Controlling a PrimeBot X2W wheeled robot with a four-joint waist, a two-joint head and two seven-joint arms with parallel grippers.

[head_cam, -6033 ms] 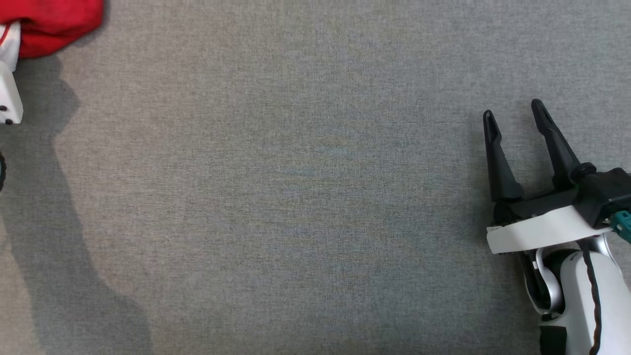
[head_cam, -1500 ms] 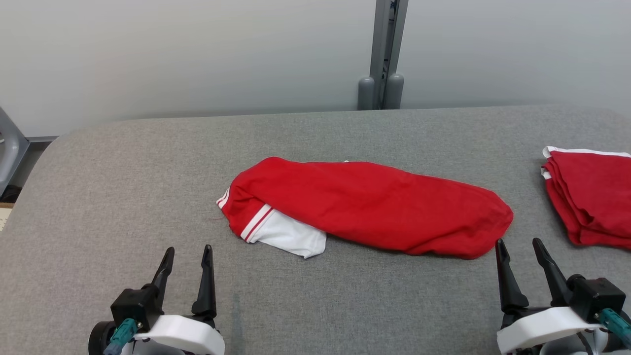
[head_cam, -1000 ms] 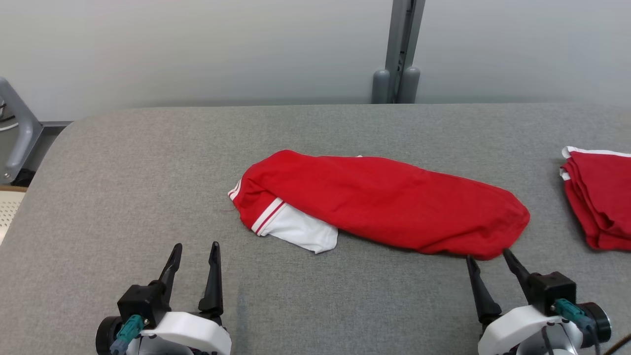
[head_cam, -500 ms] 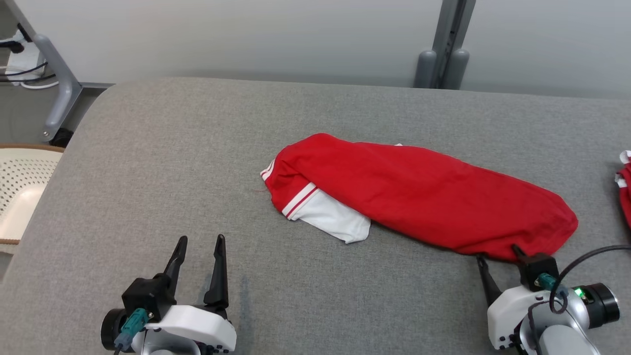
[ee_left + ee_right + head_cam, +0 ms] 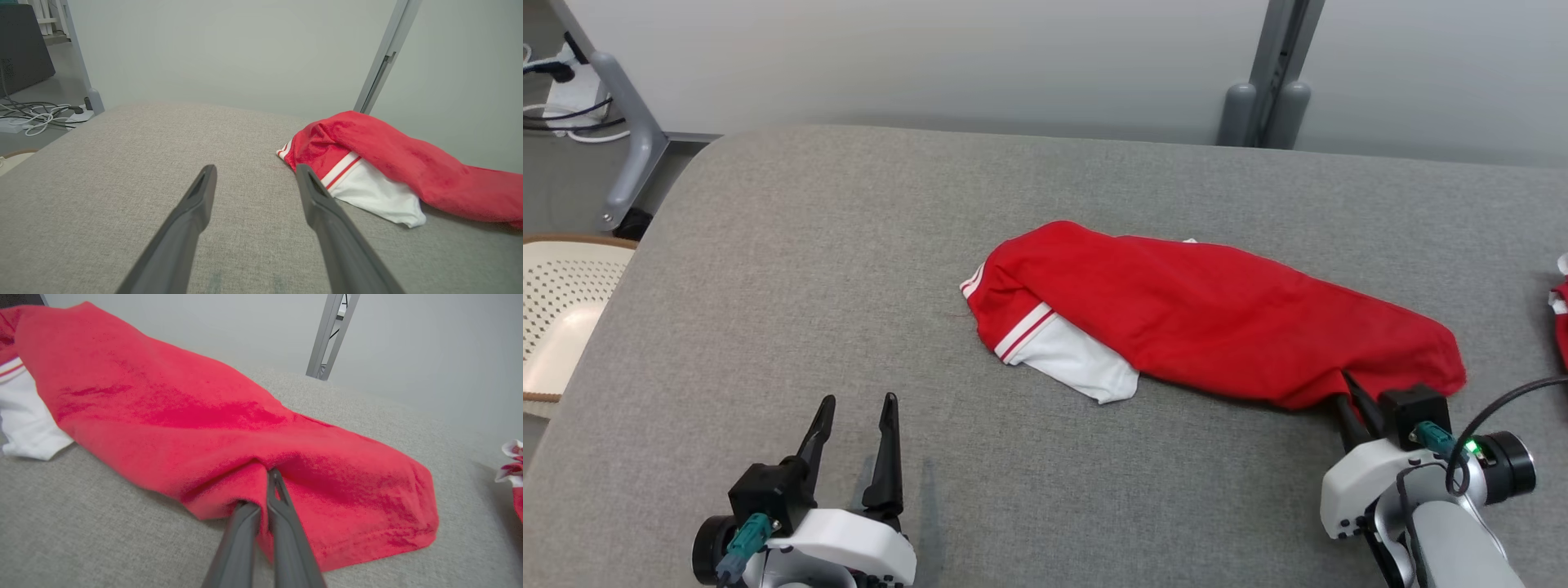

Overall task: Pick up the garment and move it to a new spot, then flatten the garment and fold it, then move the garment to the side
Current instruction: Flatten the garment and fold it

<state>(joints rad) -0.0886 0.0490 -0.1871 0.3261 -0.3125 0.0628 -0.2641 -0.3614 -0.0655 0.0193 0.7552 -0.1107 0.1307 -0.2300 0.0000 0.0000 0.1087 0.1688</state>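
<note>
The garment (image 5: 1217, 314) is a red shirt with a white, red-striped sleeve, lying bunched in a long heap across the middle of the grey table (image 5: 809, 245). My right gripper (image 5: 1349, 390) is shut on the red cloth at the heap's near right end; in the right wrist view its fingers (image 5: 282, 506) pinch a fold of the garment (image 5: 184, 412). Well short of the sleeve, at the lower left, my left gripper (image 5: 854, 408) stands open and holds nothing. The left wrist view has the left gripper (image 5: 255, 175) with the garment (image 5: 400, 163) beyond it to the right.
A second red-and-white cloth pile (image 5: 1560, 314) lies at the table's right edge. A cream perforated basket (image 5: 560, 314) sits off the table's left side. A grey post (image 5: 1278, 73) stands behind the table; cables (image 5: 36, 118) lie on the floor at far left.
My right gripper has closed on the red cloth at the garment's right end. The head camera has tilted up a lot. My left gripper has moved and opened.
</note>
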